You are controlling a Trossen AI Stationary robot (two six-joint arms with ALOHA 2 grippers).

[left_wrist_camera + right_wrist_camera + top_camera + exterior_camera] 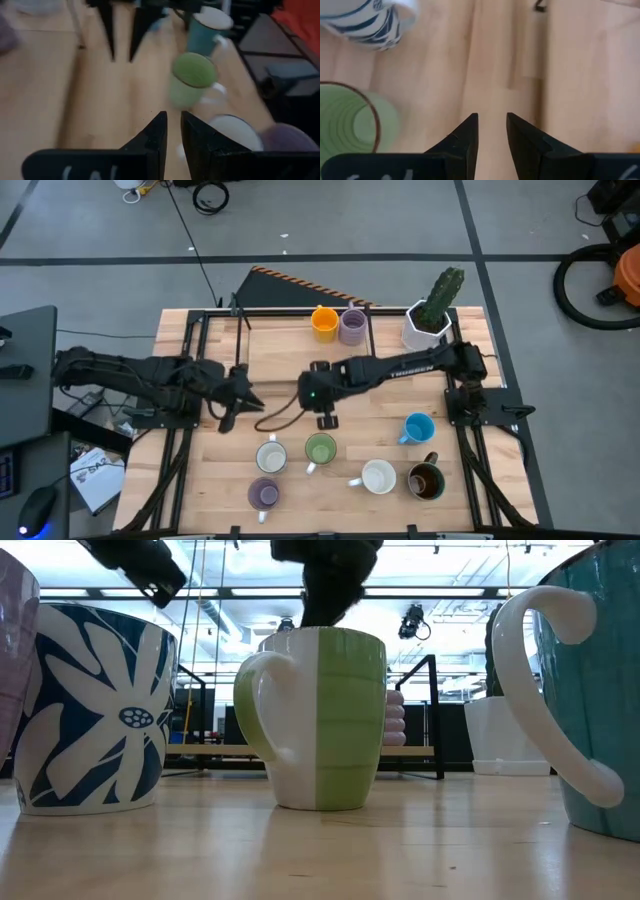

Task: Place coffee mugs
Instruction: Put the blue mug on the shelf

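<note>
We take this for a robotics lab or workshop. The wooden table (280, 350) sits in a black metal frame (190, 350) on a grey concrete floor (330, 220) marked with dark lines. Cables (210, 195) lie on the far floor, a vacuum hose (585, 280) coils at the far right, and the low view shows ceiling strip lights (450, 590) and exposed ducting.

Two mugs (338, 325) beside cactus pot (428, 320) at table's (280, 355) far edge, six mugs (345, 465) near front

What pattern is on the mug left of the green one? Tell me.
White flower petals on dark blue, clearest in the low view.
</note>
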